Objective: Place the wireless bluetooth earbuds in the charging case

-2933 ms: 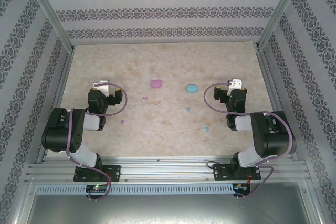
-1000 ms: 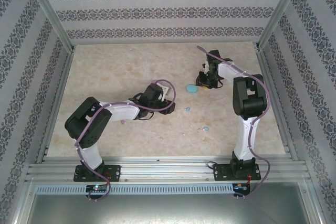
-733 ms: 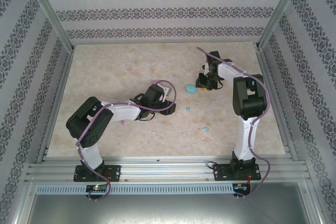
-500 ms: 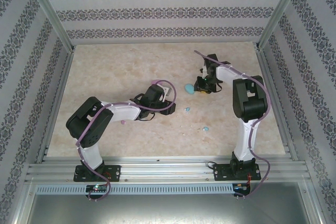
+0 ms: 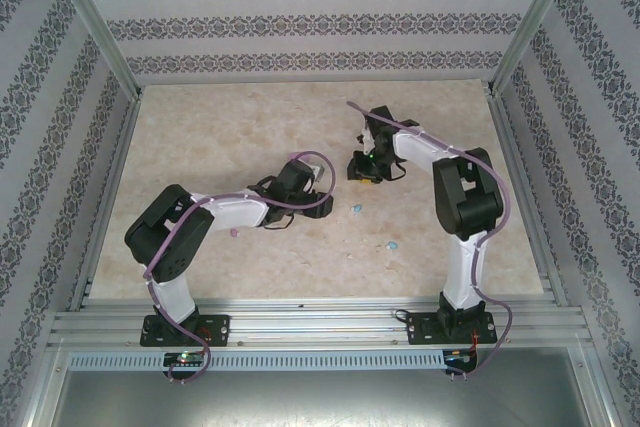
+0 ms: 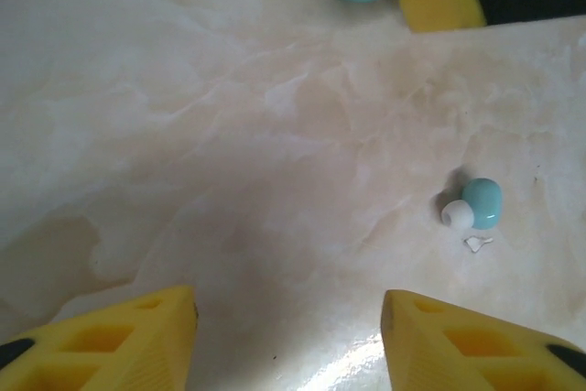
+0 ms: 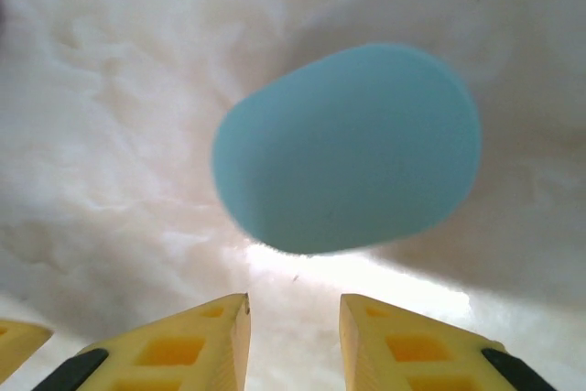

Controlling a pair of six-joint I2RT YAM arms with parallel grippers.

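Marble tabletop (image 5: 200, 127): my right gripper (image 7: 293, 318) has slid left, blue case (image 7: 348, 148) just ahead of its slightly parted empty fingers, probably lining up a grab, while my left gripper (image 6: 288, 318) is spread empty with a blue earbud (image 6: 482, 201) ahead-right.

A pale beige marbled table (image 5: 200, 137) is boxed in on three sides by walls (image 5: 320, 22) papered in white and grey stripes with dark damask bands. Aluminium posts (image 5: 97, 27) rise at its far corners. Ribbed aluminium rails (image 5: 320, 325) run along its near edge, and the light is soft and even.

no readable text, labels or numbers
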